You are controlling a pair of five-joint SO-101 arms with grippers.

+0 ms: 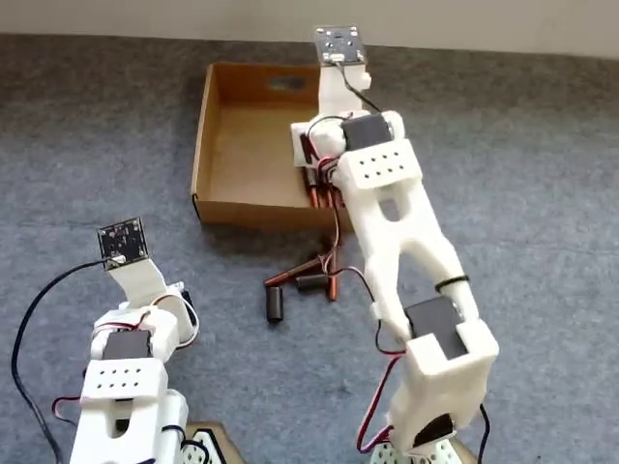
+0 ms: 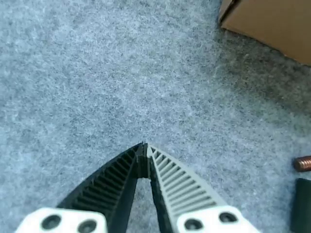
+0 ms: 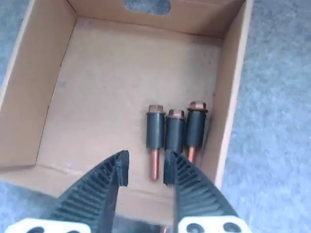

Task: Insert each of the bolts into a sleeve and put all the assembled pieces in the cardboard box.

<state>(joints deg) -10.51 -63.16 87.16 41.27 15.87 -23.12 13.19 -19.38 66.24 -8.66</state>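
The right arm (image 1: 397,213) stretches from its base at the near right out toward the far side, with its wrist held over the right part of the cardboard box (image 1: 205,145). The right gripper (image 3: 146,167) hangs above the inside of the box, fingers spread apart with nothing between them. The left arm (image 1: 126,377) sits folded at the near left, well apart from the box. The left gripper (image 2: 144,151) points down at bare floor with its fingertips pressed together, holding nothing. Everything stands on a grey carpet (image 1: 503,145), and a pale strip runs along its far edge. The open-topped box lies far and left of centre, with a hand-hole in its far wall. Inside, three assembled pieces (image 3: 175,131), each a copper bolt in a black sleeve, lie side by side along the right wall by the near right corner. On the carpet just in front of the box's near wall lie two loose black sleeves (image 1: 275,304) and a few copper bolts (image 1: 290,276) in a small heap.
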